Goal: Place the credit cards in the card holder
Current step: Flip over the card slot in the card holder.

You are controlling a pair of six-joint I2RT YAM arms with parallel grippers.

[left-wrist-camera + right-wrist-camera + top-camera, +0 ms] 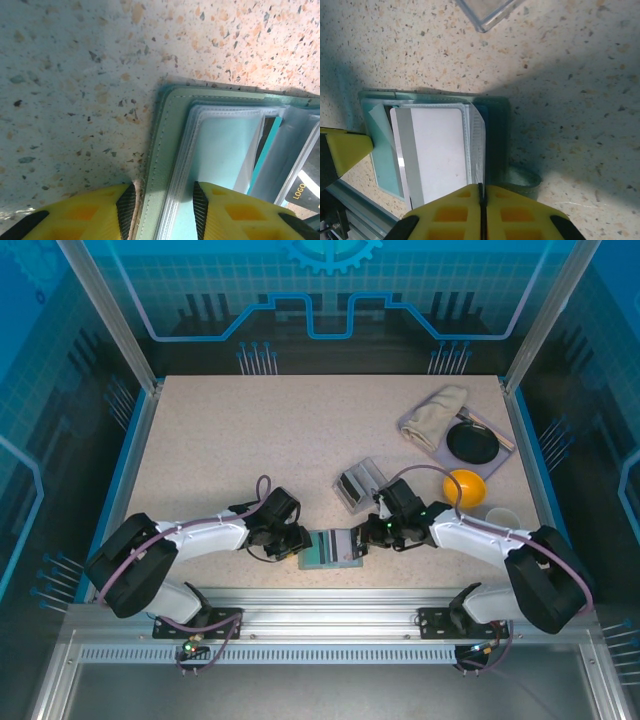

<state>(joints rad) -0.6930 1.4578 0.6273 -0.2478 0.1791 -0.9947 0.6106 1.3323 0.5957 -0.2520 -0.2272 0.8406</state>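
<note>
The card holder (332, 550) lies open near the table's front edge, between my two grippers. My left gripper (297, 545) is over its left side. In the left wrist view the jaws (163, 207) stand apart astride the grey-green cover edge (167, 140) and the clear sleeves. My right gripper (368, 533) is at its right side, shut (481, 192) on a dark card marked LOGO, held on edge. A pale credit card (437, 150) with a grey stripe sits in a sleeve of the card holder (495, 106).
A small clear plastic box (360, 483) with cards stands just behind the wallet; its corner (485, 12) is close above the right gripper. Back right hold an orange ball (465, 485), a black disc (473, 443), a folded cloth (435, 410) and a white cup (502, 517).
</note>
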